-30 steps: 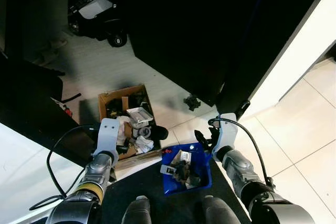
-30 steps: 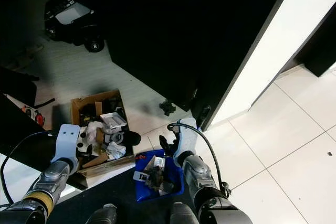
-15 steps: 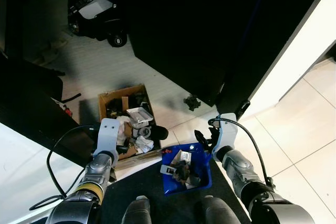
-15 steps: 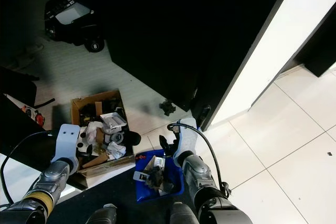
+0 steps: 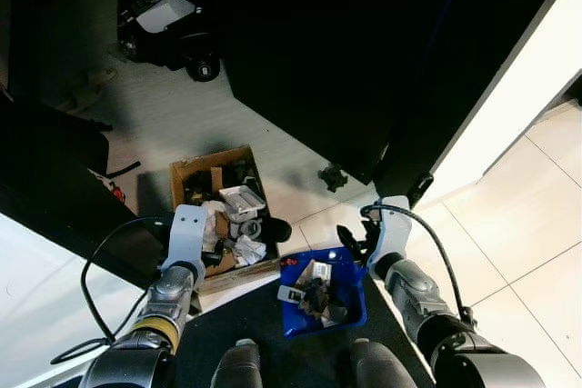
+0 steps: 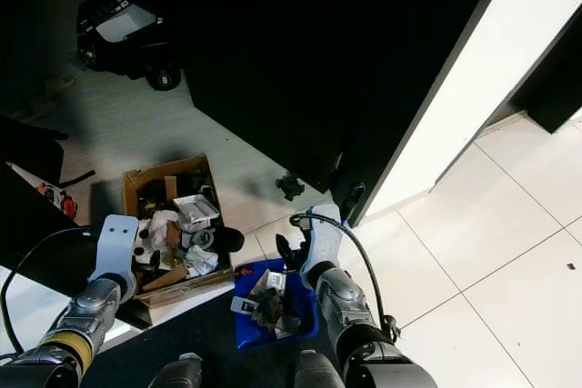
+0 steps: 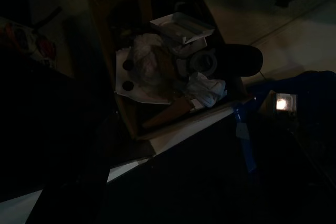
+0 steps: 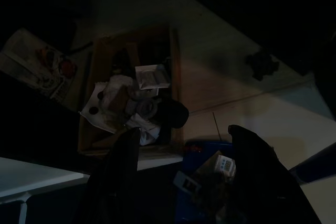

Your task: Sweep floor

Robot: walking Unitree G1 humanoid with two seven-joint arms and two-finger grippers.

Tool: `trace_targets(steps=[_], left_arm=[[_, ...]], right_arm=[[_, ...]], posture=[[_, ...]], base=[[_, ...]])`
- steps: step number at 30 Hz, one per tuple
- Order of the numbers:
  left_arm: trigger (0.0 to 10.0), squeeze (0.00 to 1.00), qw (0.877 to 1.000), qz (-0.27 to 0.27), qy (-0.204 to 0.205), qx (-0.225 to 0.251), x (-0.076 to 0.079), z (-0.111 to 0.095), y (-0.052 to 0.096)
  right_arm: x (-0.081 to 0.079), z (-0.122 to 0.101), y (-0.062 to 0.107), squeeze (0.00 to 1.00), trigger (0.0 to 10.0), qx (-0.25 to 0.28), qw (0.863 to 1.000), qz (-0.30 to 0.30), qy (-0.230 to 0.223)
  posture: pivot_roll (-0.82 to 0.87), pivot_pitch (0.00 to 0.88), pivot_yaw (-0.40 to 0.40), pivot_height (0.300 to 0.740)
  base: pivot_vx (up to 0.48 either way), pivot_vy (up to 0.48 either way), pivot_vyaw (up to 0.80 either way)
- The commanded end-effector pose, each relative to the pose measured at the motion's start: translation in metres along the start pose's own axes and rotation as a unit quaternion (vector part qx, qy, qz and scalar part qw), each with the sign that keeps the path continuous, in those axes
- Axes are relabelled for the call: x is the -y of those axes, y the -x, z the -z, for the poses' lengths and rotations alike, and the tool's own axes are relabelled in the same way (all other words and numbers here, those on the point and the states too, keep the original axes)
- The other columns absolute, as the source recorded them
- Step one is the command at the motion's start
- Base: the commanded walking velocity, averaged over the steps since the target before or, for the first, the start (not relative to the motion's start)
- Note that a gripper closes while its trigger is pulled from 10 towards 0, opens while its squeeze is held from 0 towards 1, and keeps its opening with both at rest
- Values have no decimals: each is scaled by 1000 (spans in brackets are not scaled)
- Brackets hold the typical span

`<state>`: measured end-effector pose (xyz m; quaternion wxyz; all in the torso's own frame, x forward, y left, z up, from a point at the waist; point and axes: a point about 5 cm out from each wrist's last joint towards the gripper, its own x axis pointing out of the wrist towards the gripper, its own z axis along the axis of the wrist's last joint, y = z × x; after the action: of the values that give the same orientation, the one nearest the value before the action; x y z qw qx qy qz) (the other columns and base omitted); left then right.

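I see the blue plastic dustpan (image 5: 324, 293) full of scraps beside the brown cardboard box (image 5: 224, 209) of rubbish — right claw (image 8: 184, 177) spread open above it; left claw unclear.

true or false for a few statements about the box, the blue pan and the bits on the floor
1. The cardboard box is full of rubbish. True.
2. The blue dustpan is empty. False: it holds scraps and small packets.
3. A small dark object lies on the floor near the dark cabinet. True.
4. The dustpan sits inside the cardboard box. False: it is beside the box, on the robot's right.
5. The right claw has its fingers apart. True.
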<state>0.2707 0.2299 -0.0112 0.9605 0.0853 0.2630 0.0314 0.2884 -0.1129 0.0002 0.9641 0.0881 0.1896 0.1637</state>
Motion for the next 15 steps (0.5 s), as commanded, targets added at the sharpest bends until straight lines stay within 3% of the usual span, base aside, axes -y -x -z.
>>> trace_targets(steps=[1,15], left_arm=[[10000,0,1000,5,4,-16,4,8,2],[10000,0,1000,5,4,-16,4,8,2]], right_arm=[[2,6,2,0,10000,-13,1000,8,-10],[2,6,2,0,10000,-12,1000,8,-9]], posture=[[-88,111,5,740],[-87,112,5,740]], base=[[0,0,0],[0,0,0]])
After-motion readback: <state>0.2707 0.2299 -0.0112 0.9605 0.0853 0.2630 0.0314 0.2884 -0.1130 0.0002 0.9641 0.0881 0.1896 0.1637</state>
